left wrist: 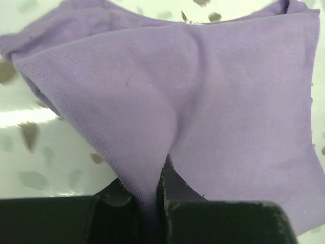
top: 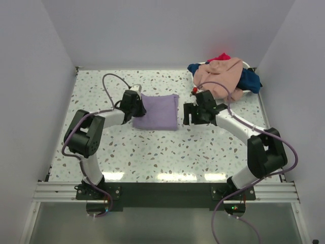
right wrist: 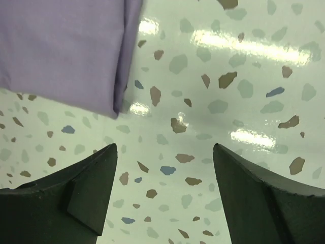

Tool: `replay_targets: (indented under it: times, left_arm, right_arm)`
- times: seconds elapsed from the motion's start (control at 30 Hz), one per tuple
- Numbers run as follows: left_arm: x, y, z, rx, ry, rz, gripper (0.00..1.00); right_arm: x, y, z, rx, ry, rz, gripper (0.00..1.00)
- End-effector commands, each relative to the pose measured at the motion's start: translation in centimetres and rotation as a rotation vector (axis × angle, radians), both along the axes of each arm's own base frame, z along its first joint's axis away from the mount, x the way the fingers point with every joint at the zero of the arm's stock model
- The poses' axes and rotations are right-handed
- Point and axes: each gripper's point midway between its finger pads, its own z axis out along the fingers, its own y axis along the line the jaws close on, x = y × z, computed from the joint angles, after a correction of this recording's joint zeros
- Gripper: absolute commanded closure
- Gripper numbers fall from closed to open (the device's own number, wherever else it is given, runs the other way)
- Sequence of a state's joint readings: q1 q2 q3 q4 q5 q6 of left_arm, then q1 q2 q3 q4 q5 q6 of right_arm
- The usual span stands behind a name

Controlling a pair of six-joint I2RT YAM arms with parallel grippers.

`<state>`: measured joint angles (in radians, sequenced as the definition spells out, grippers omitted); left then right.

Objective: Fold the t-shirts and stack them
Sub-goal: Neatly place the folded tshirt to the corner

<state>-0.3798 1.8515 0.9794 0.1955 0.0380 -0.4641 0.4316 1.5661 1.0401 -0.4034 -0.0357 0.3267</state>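
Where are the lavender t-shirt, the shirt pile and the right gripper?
lavender t-shirt (top: 158, 112), top view, folded cloth's centre.
shirt pile (top: 221, 76), top view, peach top shirt.
right gripper (right wrist: 165, 152), right wrist view, between open jaws.

Lab cell: white walls (top: 30, 76), speckled table (top: 167, 147).

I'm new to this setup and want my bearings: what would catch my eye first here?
The folded lavender t-shirt in the middle, its left edge pinched in the left tool. Next, the heap of peach-pink, navy and red t-shirts at the far right corner, while the right tool hangs open over bare table beside the lavender one.
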Motion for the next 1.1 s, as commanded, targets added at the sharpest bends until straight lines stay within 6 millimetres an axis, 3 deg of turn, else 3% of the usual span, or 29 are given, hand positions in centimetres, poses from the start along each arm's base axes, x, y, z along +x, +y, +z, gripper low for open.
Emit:
replay_targets:
  times: [0.0, 0.03, 0.07, 0.1, 0.17, 0.37, 0.43, 0.47, 0.5, 0.67, 0.9, 1.07]
  left_arm:
    - [2.1, 2.7, 1.7, 0.219, -0.030, -0.101, 1.00]
    - [1.6, 4.2, 1.1, 0.275, 0.021, -0.084, 1.00]
    - [2.8, 4.5, 2.4, 0.309, -0.006, -0.087, 1.00]
    - [2.7, 5.7, 2.2, 0.352, 0.022, -0.072, 1.00]
    - [4.1, 6.5, 3.9, 0.403, -0.012, -0.072, 1.00]
    - [6.6, 10.8, 6.7, 0.584, -0.008, -0.066, 1.00]
    - [6.9, 12.4, 6.3, 0.608, 0.029, -0.062, 1.00]
    - [7.8, 12.8, 7.4, 0.618, 0.011, -0.062, 1.00]
    - [7.8, 13.8, 6.8, 0.633, 0.045, -0.059, 1.00]
    - [9.5, 16.6, 8.6, 0.694, 0.054, -0.026, 1.00]
    - [10.7, 22.1, 9.5, 0.703, 0.098, 0.058, 1.00]
    - [11.4, 22.5, 9.3, 0.638, 0.102, 0.055, 1.00]
  right_arm:
    - [1.4, 0.0, 4.0, -0.006, -0.100, 0.014, 0.20]
    - [1.6, 0.1, 4.2, -0.005, -0.103, 0.016, 0.20]
    - [1.8, 0.2, 4.5, -0.003, -0.110, 0.019, 0.20]
    - [1.9, 0.3, 4.5, -0.004, -0.109, 0.022, 0.20]
    - [2.1, 0.5, 4.6, 0.001, -0.111, 0.029, 0.20]
    - [2.1, 1.1, 4.3, 0.029, -0.107, 0.053, 0.20]
    - [2.0, 1.5, 4.3, 0.044, -0.107, 0.064, 0.20]
    - [1.9, 1.5, 4.2, 0.048, -0.104, 0.066, 0.20]
    - [1.7, 1.6, 4.1, 0.052, -0.102, 0.069, 0.20]
    - [1.2, 1.9, 3.9, 0.074, -0.100, 0.090, 0.20]
    - [0.4, 2.0, 3.3, 0.088, -0.090, 0.113, 0.20]
    - [0.1, 2.1, 3.3, 0.095, -0.091, 0.126, 0.20]
